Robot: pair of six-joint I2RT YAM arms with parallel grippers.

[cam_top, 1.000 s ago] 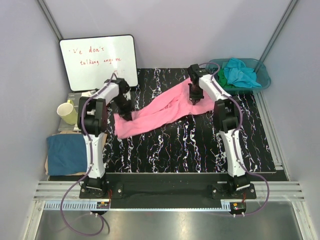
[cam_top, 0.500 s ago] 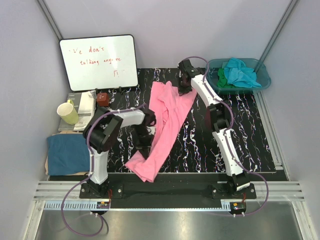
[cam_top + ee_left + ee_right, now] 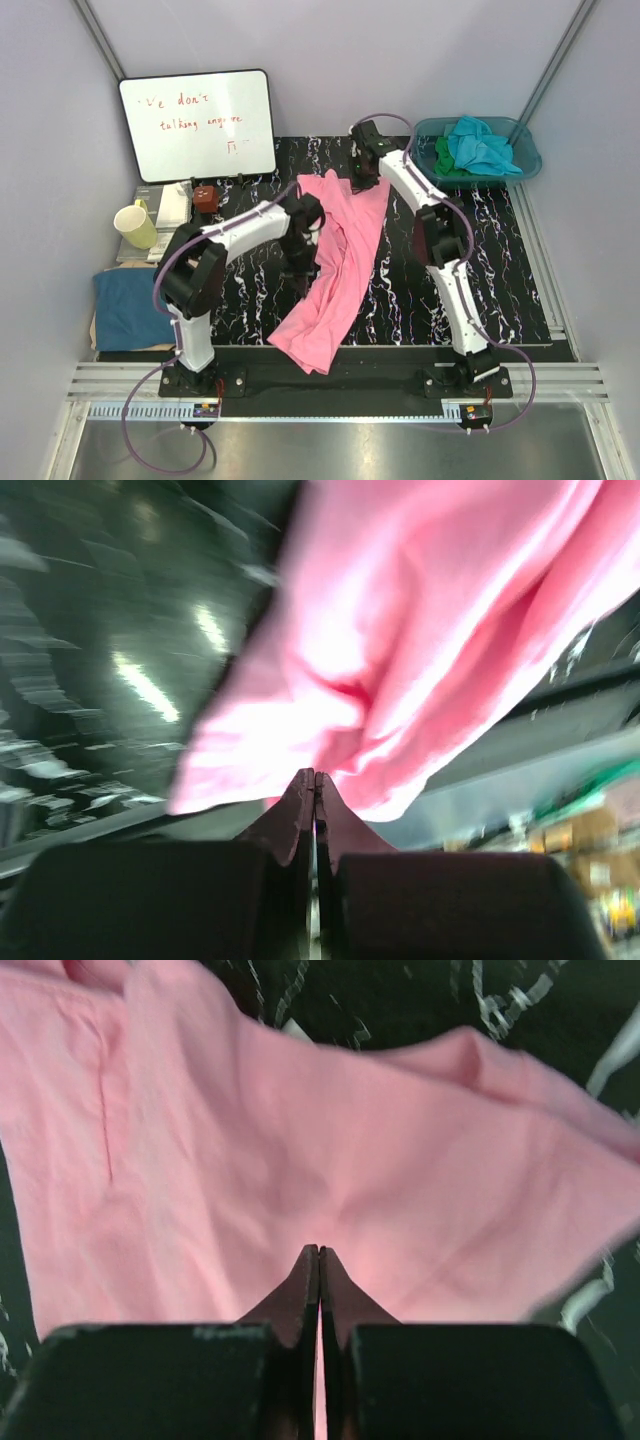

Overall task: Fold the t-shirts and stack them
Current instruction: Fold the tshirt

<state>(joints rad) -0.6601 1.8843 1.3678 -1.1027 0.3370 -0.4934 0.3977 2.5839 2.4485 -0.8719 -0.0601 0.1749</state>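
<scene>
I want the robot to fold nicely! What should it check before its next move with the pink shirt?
1. The left gripper is shut on the pink t-shirt: ok.
2. The right gripper is shut on it too: ok.
3. Shirt spread flat: not ok, bunched and twisted.
4. Near end resting on the table: cannot tell.
5. The mug is away from the cloth: ok.

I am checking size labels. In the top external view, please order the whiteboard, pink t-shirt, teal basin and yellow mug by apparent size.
1-2. whiteboard and pink t-shirt: too alike to rank, as the shirt is crumpled.
3. teal basin.
4. yellow mug.
</scene>
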